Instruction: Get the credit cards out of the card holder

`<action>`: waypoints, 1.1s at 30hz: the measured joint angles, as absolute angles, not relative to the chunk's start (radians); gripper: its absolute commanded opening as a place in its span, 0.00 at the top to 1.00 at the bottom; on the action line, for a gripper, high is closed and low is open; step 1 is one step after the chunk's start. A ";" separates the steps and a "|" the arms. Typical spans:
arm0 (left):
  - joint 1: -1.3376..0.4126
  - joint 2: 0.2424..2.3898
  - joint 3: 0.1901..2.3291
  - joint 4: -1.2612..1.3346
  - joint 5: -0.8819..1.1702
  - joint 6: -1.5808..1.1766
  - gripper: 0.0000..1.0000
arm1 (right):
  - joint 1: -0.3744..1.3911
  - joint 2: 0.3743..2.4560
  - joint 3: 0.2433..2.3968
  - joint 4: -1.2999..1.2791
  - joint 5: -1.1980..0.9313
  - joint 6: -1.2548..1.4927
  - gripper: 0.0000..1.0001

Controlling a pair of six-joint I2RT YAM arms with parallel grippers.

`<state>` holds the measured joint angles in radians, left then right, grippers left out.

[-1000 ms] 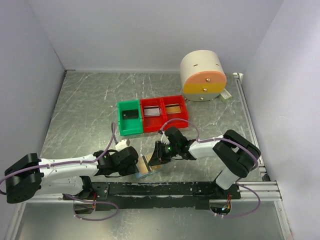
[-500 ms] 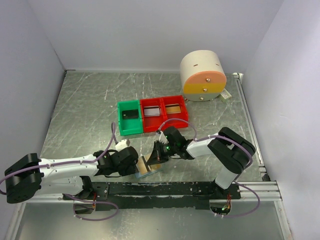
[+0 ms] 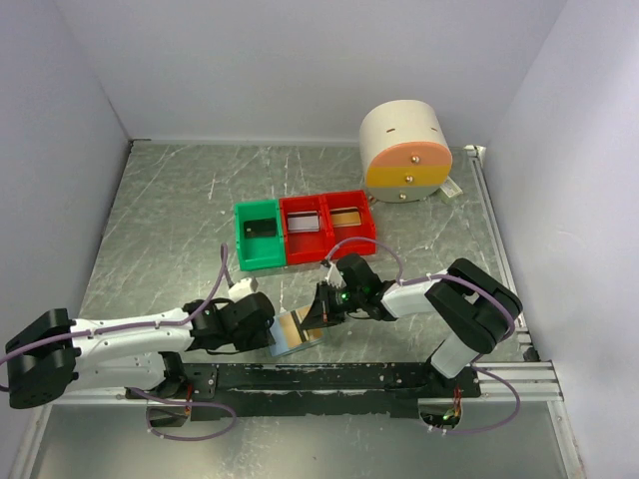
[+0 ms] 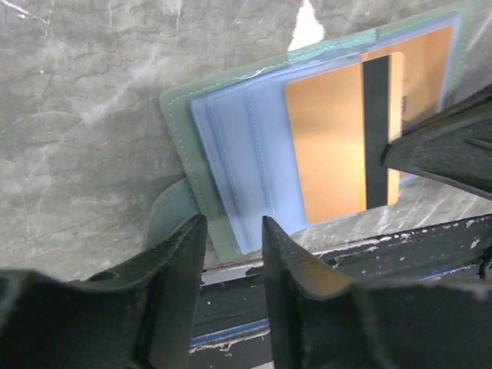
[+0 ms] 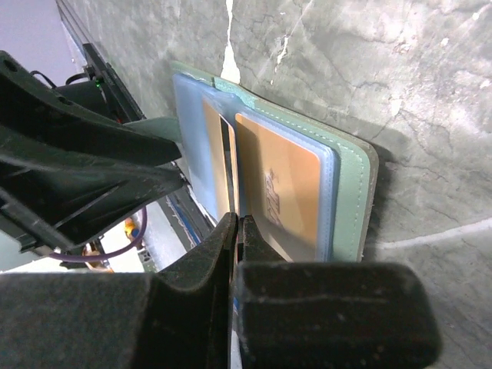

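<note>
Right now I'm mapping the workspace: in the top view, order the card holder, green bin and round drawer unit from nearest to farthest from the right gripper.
1. Card holder, just left of the right gripper, at the near edge.
2. Green bin, farther back and left.
3. Round drawer unit, far back on the right.

Grey marbled tabletop point(image 3: 170, 220) — plain white walls point(image 3: 290, 60).

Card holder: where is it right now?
In the top view the card holder lies open near the table's front edge, between the left gripper and the right gripper, in front of the red bins.
</note>
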<state>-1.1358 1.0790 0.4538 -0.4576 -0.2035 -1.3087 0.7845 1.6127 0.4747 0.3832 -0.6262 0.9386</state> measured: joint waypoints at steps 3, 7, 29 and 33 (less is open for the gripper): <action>-1.136 1.068 0.501 -0.505 -0.217 -1.289 0.47 | 0.785 1.613 0.475 0.383 -0.623 0.938 1.00; -1.136 1.055 0.587 -0.481 -0.231 -1.240 0.49 | 0.785 1.613 0.475 0.382 -0.620 0.939 1.00; -1.133 1.174 0.461 -0.279 -0.194 -1.278 0.68 | 0.785 1.609 0.477 0.385 -0.624 0.945 0.90; -1.133 1.174 0.459 -0.279 -0.194 -1.288 0.69 | 0.785 1.610 0.487 0.394 -0.636 0.946 0.84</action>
<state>-1.1328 1.1736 0.4587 -0.2787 -0.1940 -1.2881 0.7845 1.6100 0.4870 0.3939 -0.6365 0.9463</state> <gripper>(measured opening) 0.315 0.132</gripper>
